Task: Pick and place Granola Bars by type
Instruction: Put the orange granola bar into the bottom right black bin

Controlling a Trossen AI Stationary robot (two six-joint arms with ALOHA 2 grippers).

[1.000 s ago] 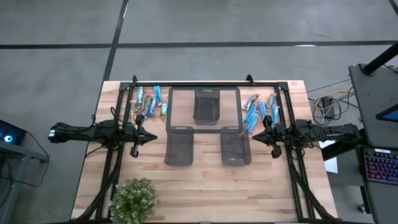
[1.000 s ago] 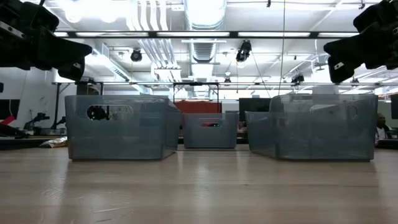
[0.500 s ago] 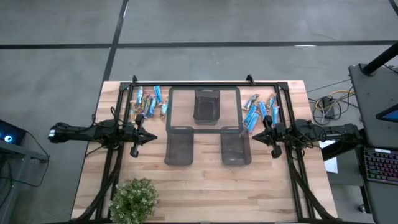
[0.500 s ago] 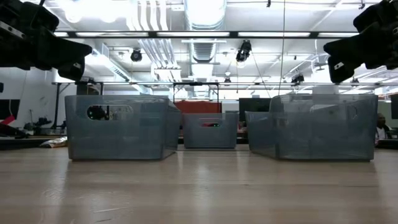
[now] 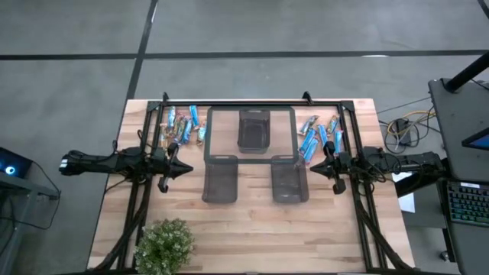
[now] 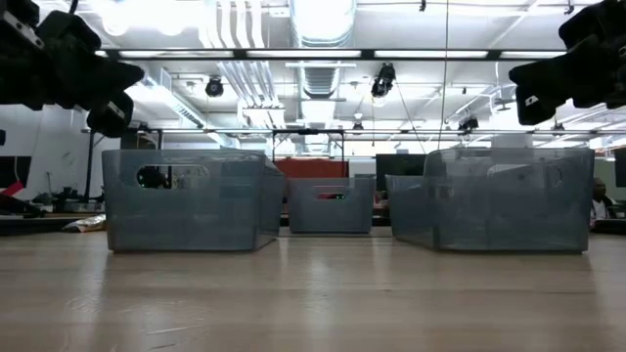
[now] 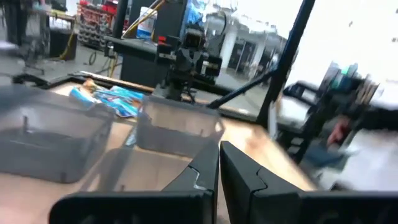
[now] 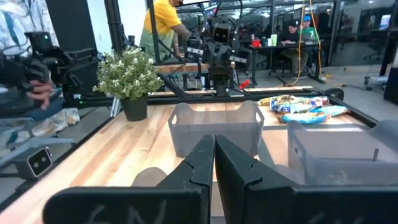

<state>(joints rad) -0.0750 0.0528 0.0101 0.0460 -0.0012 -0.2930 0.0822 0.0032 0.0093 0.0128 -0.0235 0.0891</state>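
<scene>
Granola bars lie in two loose piles on the wooden table, mostly blue wrappers: one at the far left, one at the far right, also seen as blue bars and bars in the wrist views. Three dark bins stand between them: one far in the middle, one near left, one near right. My left gripper hovers shut at the table's left, pointing level toward the bins. My right gripper hovers shut at the table's right, facing it. Both hold nothing.
A potted plant stands at the table's near left corner. A black frame runs along the far edge and down both sides. Bare wood lies in front of the two near bins. People are in the room beyond the table.
My left gripper has rolled about its own pointing line and now sits tilted in the low view; it has stayed in place and shut. The bars and bins have not moved.
</scene>
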